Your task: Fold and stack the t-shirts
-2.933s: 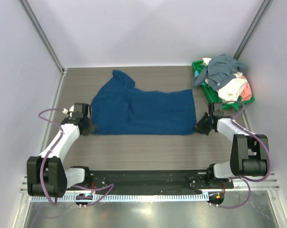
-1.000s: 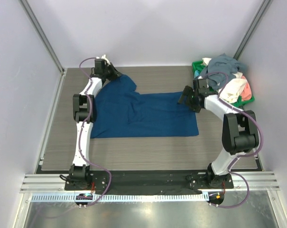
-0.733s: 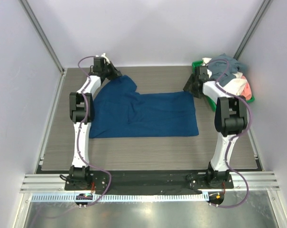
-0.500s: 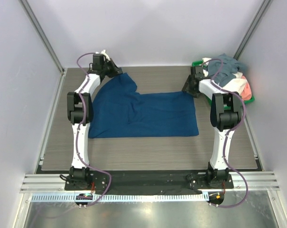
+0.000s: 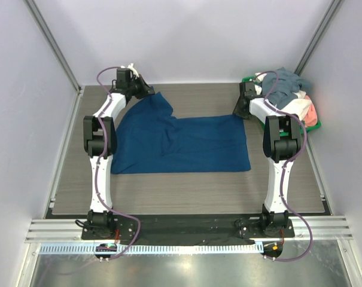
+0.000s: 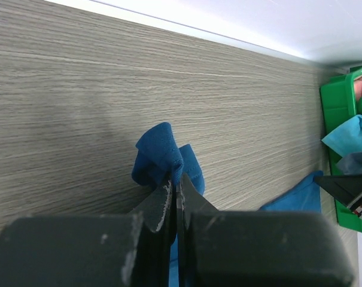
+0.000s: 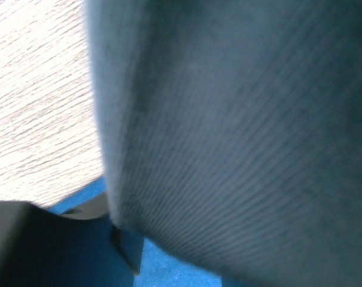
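Note:
A dark navy-blue t-shirt (image 5: 186,143) lies spread on the wooden table. My left gripper (image 5: 148,94) is at its far left corner. In the left wrist view that gripper (image 6: 176,182) is shut on a bunched fold of the blue cloth (image 6: 163,152). My right gripper (image 5: 237,112) is at the shirt's far right corner, beside the basket. In the right wrist view a grey-blue t-shirt (image 7: 246,131) hangs over the lens and hides the jaws. Only one dark finger (image 7: 124,248) shows there, over blue cloth (image 7: 175,272).
A green plastic basket (image 5: 248,85) stands at the far right, heaped with grey-blue (image 5: 282,82), white (image 5: 291,107) and salmon-pink (image 5: 312,113) t-shirts. It also shows in the left wrist view (image 6: 339,131). Walls close in the table at the back and sides.
Both arms have stretched from the shirt's near corners to its far corners. In the last half second the right gripper has edged closer to the basket. The left gripper has stayed put.

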You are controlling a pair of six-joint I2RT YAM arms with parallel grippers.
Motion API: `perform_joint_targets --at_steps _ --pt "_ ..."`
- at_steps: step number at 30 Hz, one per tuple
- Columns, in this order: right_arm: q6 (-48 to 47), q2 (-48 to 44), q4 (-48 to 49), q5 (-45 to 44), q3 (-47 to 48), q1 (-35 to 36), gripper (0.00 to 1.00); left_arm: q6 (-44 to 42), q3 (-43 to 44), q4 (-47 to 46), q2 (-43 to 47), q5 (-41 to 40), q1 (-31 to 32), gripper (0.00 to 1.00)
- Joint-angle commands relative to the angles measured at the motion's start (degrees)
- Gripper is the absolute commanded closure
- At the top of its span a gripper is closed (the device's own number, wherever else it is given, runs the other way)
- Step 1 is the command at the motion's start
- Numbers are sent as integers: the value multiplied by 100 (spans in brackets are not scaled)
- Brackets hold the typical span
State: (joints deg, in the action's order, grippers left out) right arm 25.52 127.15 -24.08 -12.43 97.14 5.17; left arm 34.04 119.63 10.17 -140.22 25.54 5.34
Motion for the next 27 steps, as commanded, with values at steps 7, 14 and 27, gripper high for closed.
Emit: perform_joint_targets --at_steps 7,14,27 --pt "-99 205 -9 153 199 63 99 -117 42 186 575 241 2 99" --pt "-82 -347 -88 311 139 81 99 -468 -98 766 1197 189 2 100" --pt "-82 -2201 60 337 -1539 186 99 -925 -2725 749 3448 -260 28 100"
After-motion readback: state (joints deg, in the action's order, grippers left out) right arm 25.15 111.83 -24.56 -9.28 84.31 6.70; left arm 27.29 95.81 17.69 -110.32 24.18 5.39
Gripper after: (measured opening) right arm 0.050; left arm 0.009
